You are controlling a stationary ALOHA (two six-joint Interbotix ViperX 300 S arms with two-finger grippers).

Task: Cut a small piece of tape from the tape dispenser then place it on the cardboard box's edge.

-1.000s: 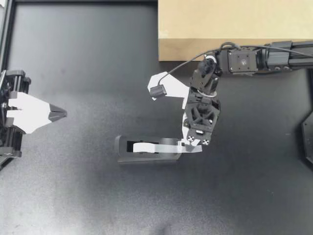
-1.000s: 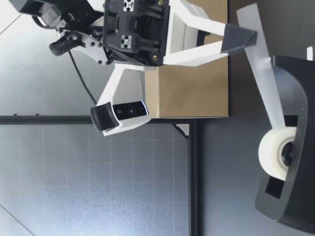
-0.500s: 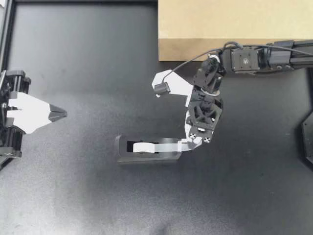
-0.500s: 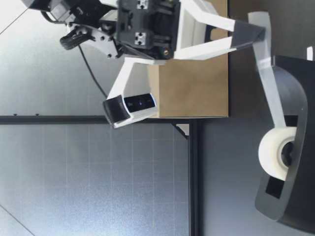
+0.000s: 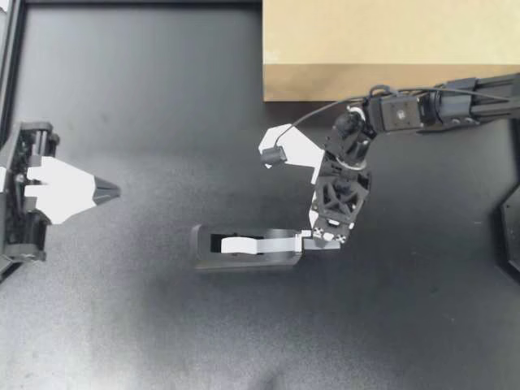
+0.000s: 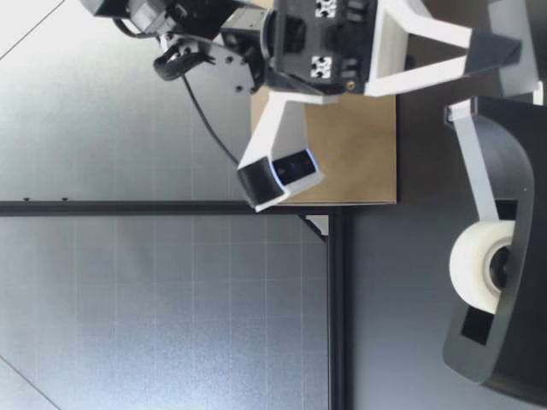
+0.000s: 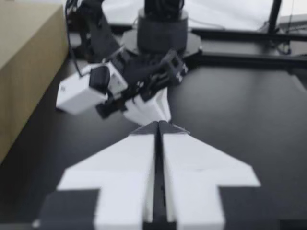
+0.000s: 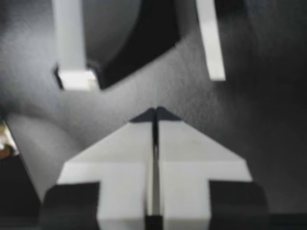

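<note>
From above, your right gripper (image 5: 314,238) is hovering, fingers pressed together, just beside the tape dispenser (image 5: 244,248), well apart from the cardboard box (image 5: 390,49); your left gripper (image 5: 106,192) is sitting closed on nothing. At table height, a tape strip (image 6: 513,21) is crossing the right fingertips; I cannot tell whether they are pinching it.

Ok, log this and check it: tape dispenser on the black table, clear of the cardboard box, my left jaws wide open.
Wrong on the left jaws: they are shut, tips pressed together on nothing, as the left wrist view shows. The rest stands: the tape dispenser is on the black table, clear of the cardboard box.
</note>
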